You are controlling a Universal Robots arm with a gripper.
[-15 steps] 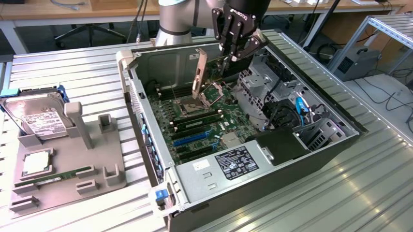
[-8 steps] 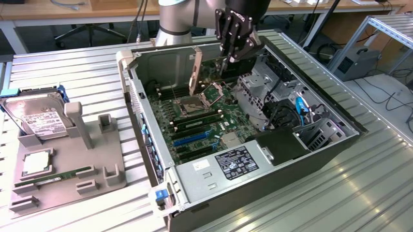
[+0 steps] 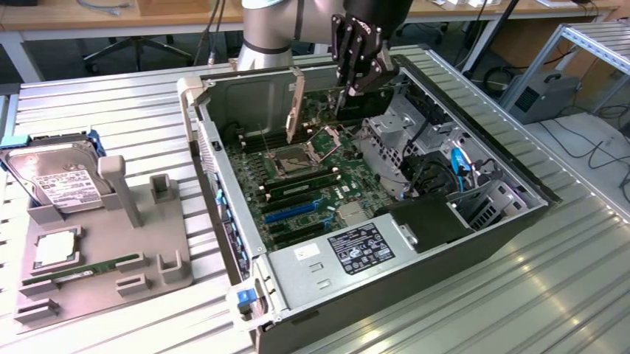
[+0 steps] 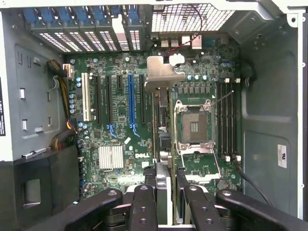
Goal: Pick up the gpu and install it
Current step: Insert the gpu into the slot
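Gripping the gpu [image 4: 161, 108] edge-on, end effector [image 3: 347, 90] is closed on it above the motherboard [image 3: 305, 188] inside the open computer case [image 3: 394, 243]

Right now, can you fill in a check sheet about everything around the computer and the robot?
Surface: ribbed metal table, with an open computer case lying on it.
Job's things: gpu upright over the motherboard, bracket towards the case's rear; whether it sits in a slot is unclear.
Clutter: hard drive, processor and memory stick on a grey holder beside the case.
Grippers: pincer shut on the gpu.
Cables: blue cable inside the case; black cables on the floor.
Surroundings: wooden desks, office chair.
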